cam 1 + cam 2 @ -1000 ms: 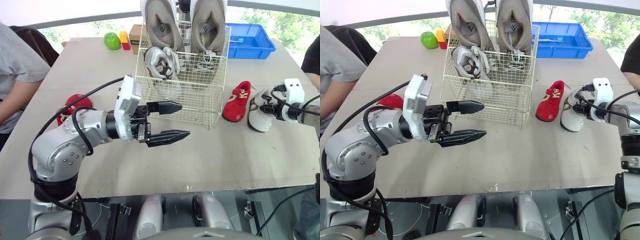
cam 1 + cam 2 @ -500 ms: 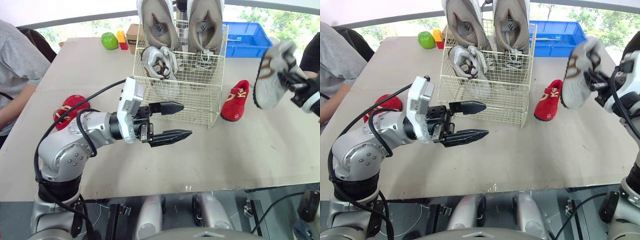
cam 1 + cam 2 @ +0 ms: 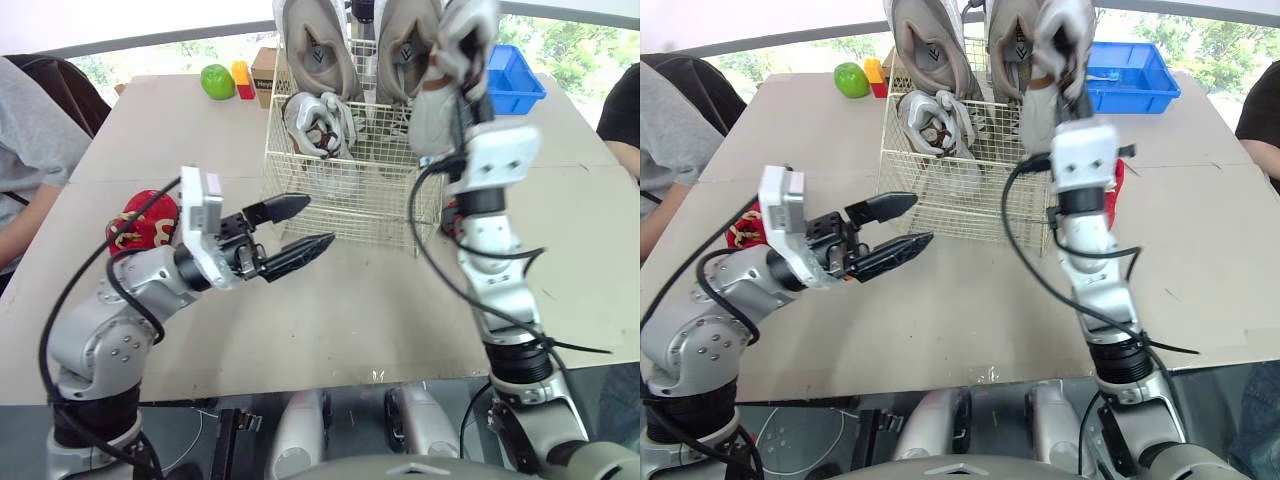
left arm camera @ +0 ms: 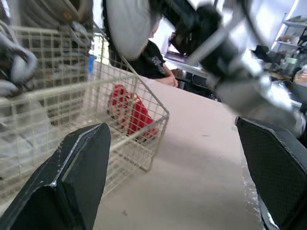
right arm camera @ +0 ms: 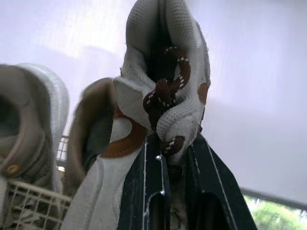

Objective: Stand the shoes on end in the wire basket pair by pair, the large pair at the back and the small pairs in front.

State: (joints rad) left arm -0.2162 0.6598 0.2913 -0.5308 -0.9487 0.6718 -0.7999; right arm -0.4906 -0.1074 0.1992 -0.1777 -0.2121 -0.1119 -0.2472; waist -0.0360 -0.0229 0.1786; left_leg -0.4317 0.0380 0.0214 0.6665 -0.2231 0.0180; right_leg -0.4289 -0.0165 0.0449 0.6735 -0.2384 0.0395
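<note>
The wire basket [image 3: 352,195] stands mid-table with the large beige pair [image 3: 322,42] on end at its back. One small white shoe [image 3: 322,128] leans in its front left part. My right gripper [image 3: 463,85] is raised over the basket's front right corner, shut on a second small white shoe with brown laces [image 5: 163,72], held toe down. One red shoe [image 3: 145,218] lies on the table at the left; another red shoe [image 4: 129,111] lies beyond the basket's right side. My left gripper [image 3: 315,222] hovers open and empty just before the basket's front left.
A green apple [image 3: 217,80], small coloured blocks [image 3: 247,78] and a cardboard box [image 3: 268,70] sit at the far left of the table [image 3: 350,320]. A blue bin [image 3: 515,80] is at the back right. People sit at the left [image 3: 35,140] and right [image 3: 622,110] edges.
My right arm has lifted the white laced shoe off the table at the right and swung it up and left, over the basket. My left gripper has drawn back slightly, still open.
</note>
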